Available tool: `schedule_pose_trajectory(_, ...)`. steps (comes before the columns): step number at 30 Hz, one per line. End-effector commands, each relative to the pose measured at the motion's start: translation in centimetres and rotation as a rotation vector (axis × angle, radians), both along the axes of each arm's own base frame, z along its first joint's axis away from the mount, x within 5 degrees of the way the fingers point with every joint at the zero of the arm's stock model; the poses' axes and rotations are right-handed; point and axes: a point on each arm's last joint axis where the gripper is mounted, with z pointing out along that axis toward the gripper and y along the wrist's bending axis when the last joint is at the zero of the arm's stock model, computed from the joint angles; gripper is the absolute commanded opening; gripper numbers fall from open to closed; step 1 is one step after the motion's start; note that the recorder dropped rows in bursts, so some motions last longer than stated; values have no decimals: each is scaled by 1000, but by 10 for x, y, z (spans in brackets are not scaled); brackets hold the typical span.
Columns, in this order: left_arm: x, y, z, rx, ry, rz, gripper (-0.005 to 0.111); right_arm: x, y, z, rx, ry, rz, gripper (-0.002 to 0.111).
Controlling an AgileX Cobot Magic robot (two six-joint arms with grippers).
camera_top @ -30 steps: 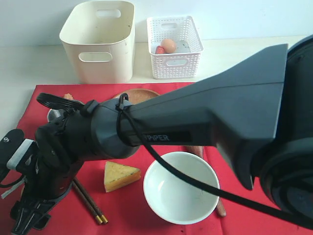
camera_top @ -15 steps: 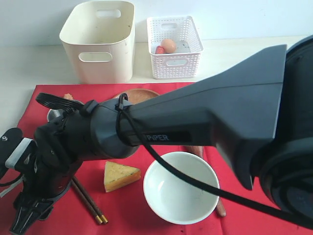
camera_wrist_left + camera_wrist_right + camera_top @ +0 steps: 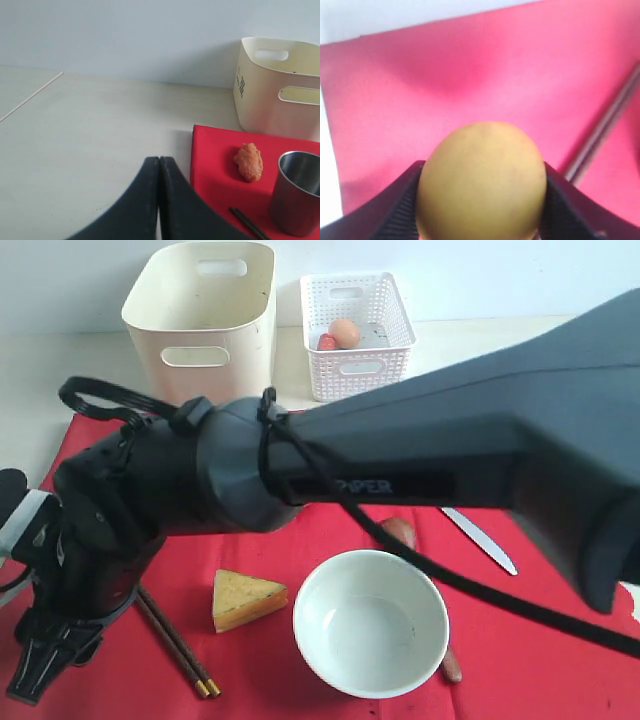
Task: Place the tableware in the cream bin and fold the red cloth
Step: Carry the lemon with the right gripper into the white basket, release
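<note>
Right wrist view has the right gripper [image 3: 481, 212] with its two pads pressed against either side of a lemon [image 3: 480, 165], gripping it with the red cloth [image 3: 420, 75] beneath and the dark chopsticks [image 3: 605, 125] lying on the cloth nearby. Exterior view puts that gripper low at the cloth's near left corner, its arm [image 3: 420, 470] reaching across the whole cloth. The chopsticks lie together on a slant, yellow tips toward the cloth's near edge, the other ends hidden under the arm. Beside them sits a cheese wedge [image 3: 247, 600], then the pale green-white bowl [image 3: 370, 635], mouth up, close to the near edge. The steel table knife [image 3: 482, 540] lies slantwise, its visible end pointing to the cloth's near right corner. The cream bin [image 3: 215, 385] stands upright on bare tabletop [image 3: 80, 370] past the cloth's far edge, a white lattice basket [image 3: 335, 380] beside it. Left wrist view shows the left gripper [image 3: 159, 200] with jaws pressed together on nothing, over bare tabletop beside the cloth's side edge. The steel cup [image 3: 297, 195] stands upright on the cloth near an orange food piece [image 3: 248, 161].
</note>
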Motion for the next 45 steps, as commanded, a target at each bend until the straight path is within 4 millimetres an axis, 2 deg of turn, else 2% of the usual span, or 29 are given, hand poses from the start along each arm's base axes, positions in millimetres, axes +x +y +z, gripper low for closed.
schedule_pose_trajectory(1, 0, 0, 1, -1, -11, 3, 2, 10, -8, 31, 23, -24, -27, 0)
schedule_pose_trajectory(5, 0, 0, 1, -1, -11, 3, 2, 25, -21, 57, 37, -58, -74, 0)
schedule_pose_trajectory(11, 0, 0, 1, -1, -11, 3, 2, 61, -47, 97, 89, -113, -181, 0)
schedule_pose_trajectory(18, 0, 0, 1, -1, -11, 3, 2, 112, -84, 122, 134, -142, -329, 0)
schedule_pose_trajectory(26, 0, 0, 1, -1, -11, 3, 2, 172, -125, 123, 174, -149, -540, 0)
schedule_pose_trajectory(31, 0, 0, 1, -1, -11, 3, 2, 205, -147, 116, 197, -204, -619, 0)
schedule_pose_trajectory(39, 0, 0, 1, -1, -11, 3, 2, 250, -169, 92, 284, -241, -757, 0)
schedule_pose_trajectory(45, 0, 0, 1, -1, -11, 3, 2, 274, -180, 69, 318, -270, -808, 0)
